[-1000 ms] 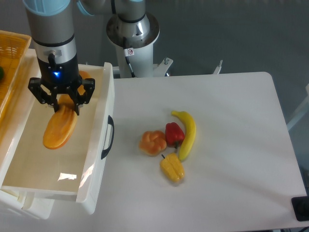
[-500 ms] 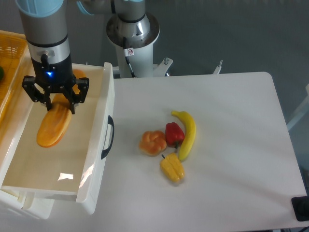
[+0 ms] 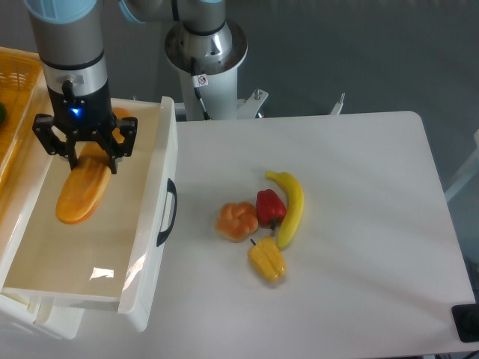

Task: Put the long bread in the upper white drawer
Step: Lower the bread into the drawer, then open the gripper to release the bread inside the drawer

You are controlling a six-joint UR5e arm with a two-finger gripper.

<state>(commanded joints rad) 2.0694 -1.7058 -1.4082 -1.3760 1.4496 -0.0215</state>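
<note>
The gripper [image 3: 88, 153] is clamped on the upper end of the smooth orange-tan long bread [image 3: 81, 191], over the glossy white plastic drawer [image 3: 153, 209]. Looks light, stiff and slick, so mid-body would be a steadier hold.

Shifted left over the last second: tool [image 3: 84, 153] plus long bread [image 3: 82, 193], both now nearer the left wall of the upper white drawer [image 3: 150, 232]. Most of that travel happened in the first half second; since then only a slight further nudge left and up. Bread's lower end moved from mid-drawer toward the left side, tilt roughly the same, upper end clamped between the fingers as before. Cannot tell whether bread touches the drawer floor.
</note>
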